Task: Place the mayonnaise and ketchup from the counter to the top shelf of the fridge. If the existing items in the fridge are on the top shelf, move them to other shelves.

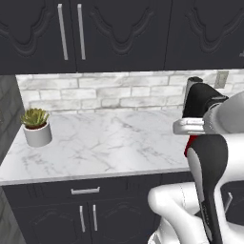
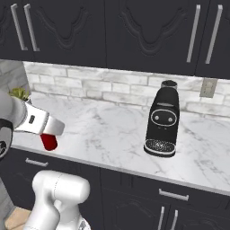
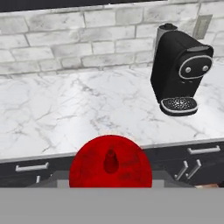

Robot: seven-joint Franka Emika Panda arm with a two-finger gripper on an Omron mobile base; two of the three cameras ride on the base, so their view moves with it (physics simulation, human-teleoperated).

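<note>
One ketchup bottle (image 3: 110, 168) sits in the hand (image 2: 50, 134), seen from straight above in the hand view as a round red body with its small pointed nozzle at the centre. The hand is closed on it at a partial opening, though the fingertips themselves are hidden by the bottle. In the right base view the red bottle (image 2: 49, 142) hangs below the white wrist, seen against the table just above its front edge, lifted clear of the marbled top. In the left base view just a red sliver of it (image 1: 189, 144) shows beside the arm.

The table (image 1: 109, 143) is a single white-grey marbled slab backed by a pale brick wall. On it stand two things: one black coffee machine (image 2: 162, 119), upright towards the right side near the wall, and one small potted succulent (image 1: 36, 126) in a white pot at the far left end. The two are well apart, with bare marble between them. One wall socket (image 2: 207, 87) sits on the brick just right of the coffee machine.

Above hang dark upper cabinets (image 1: 119, 33) with two silver vertical handles (image 1: 70, 32) side by side in the left base view. Below the table run dark drawer and door fronts (image 1: 86, 209) with silver handles.
</note>
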